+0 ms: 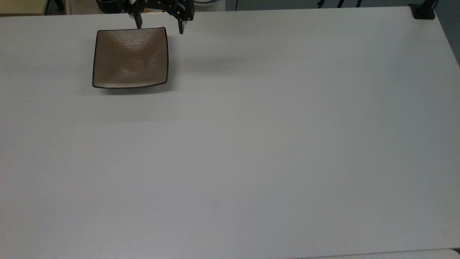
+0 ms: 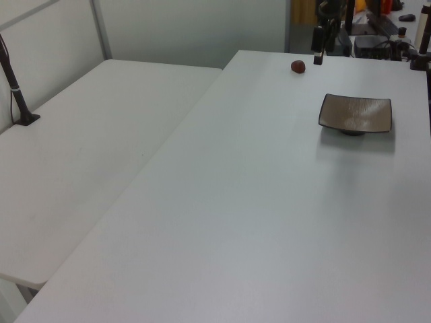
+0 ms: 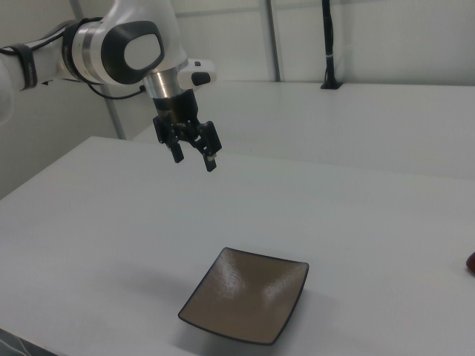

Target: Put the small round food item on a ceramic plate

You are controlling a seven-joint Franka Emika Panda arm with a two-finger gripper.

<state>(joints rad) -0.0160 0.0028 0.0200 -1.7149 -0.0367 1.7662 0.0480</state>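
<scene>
The ceramic plate (image 1: 131,57) is square, glossy brown with a thin dark rim, and sits bare on the white table near the top view's upper left. It also appears as the plate (image 2: 355,113) and the plate (image 3: 245,297). The small round food item (image 2: 297,66), a dark red-brown lump, lies on the table beyond the plate toward the far edge in the left view; a sliver of the item (image 3: 471,262) peeks in at the right view's right edge. My gripper (image 3: 194,157) hangs open and empty well above the table, behind the plate. In the top view the gripper (image 1: 160,27) straddles the plate's upper right corner.
A black clamp mount (image 1: 423,10) sits at the table's corner in the top view's upper right. A second white table (image 2: 101,134) adjoins on the left view's left, with a black post (image 2: 17,87). Equipment clutter (image 2: 384,27) stands past the far edge.
</scene>
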